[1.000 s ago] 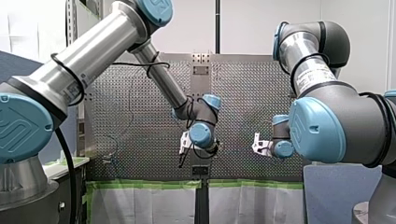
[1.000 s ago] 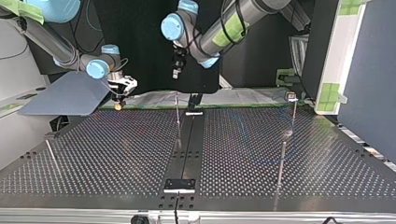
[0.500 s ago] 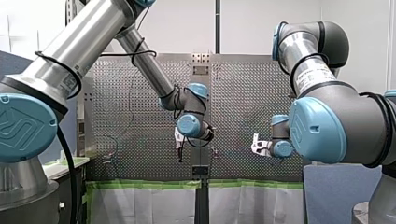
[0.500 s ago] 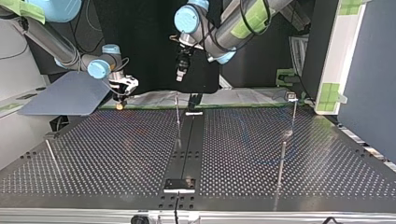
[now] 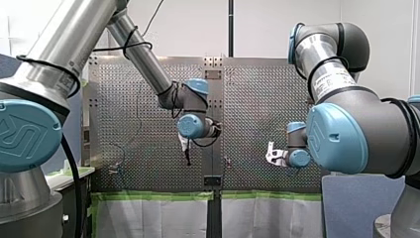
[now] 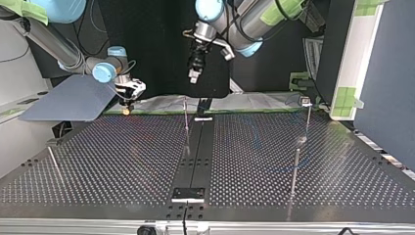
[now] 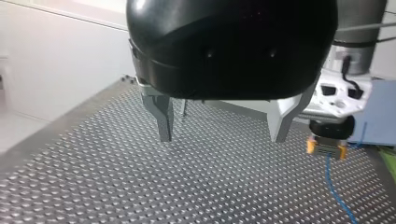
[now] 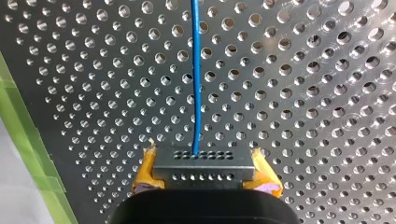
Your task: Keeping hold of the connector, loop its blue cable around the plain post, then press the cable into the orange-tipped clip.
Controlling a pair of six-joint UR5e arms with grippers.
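Connector (image 8: 204,164) clamped at the taped edge, other pincer empty

My right gripper (image 6: 126,110) is closed on the connector. Its yellow pads (image 8: 148,175) press the two ends of the small grey block (rows of tiny holes show on its face). The piece is held low over the perforated table (image 6: 122,161), close to the edge lined with green tape (image 8: 28,154), toward the top view's left. The blue cable (image 8: 196,84) leaves the middle of the connector and runs straight away from the pincer across the table's holes. In the left wrist view it trails from the connector down onto the table.

My left gripper (image 7: 222,139) hangs well above the table, near the middle of the same taped edge, pointing down. Its two metal fingers (image 7: 162,116) stand wide apart with nothing between them. My right gripper shows off to one side of it, clearly apart.

One thin post (image 6: 186,117) stands near the middle of the taped edge, below my left gripper in the top view. Another post (image 6: 295,169) stands toward the table's edge at that view's right, and a slanting one (image 6: 53,161) stands near the edge at its left. Which of them carries an orange tip I cannot tell.
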